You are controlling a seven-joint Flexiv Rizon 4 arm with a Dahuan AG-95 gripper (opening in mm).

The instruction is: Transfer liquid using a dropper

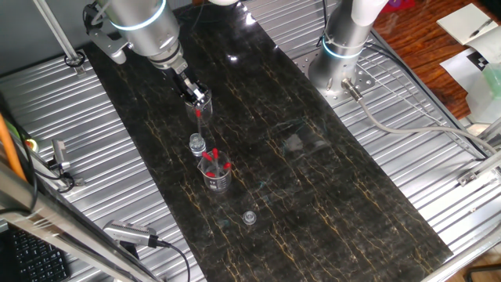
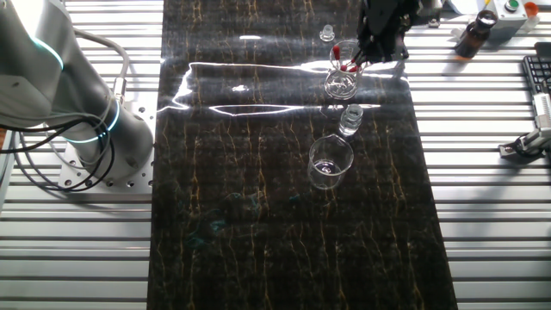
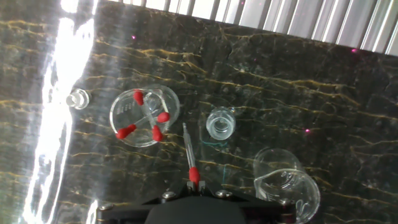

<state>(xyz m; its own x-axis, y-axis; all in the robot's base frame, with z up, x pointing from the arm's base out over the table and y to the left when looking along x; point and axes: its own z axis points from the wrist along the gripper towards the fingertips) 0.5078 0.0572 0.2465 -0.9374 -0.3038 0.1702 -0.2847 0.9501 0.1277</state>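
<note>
A long dark marble-look slab [image 1: 313,180] with gold veining runs from 11 o'clock toward 5 o'clock across a ribbed aluminium tabletop [image 1: 94,141]. Overhead light [image 2: 258,73] glares off the slab in white streaks. At 1 o'clock, beyond the table edge, reddish wooden flooring [image 1: 419,43] shows, with white papers [image 1: 470,27] lying on it. At 8 o'clock a black keyboard [image 1: 35,254] sits low by the frame. From the opposite side, a brown bottle [image 2: 476,36] stands at 1 o'clock on the ribbed metal, and the same keyboard's edge shows at 3 o'clock.
</note>
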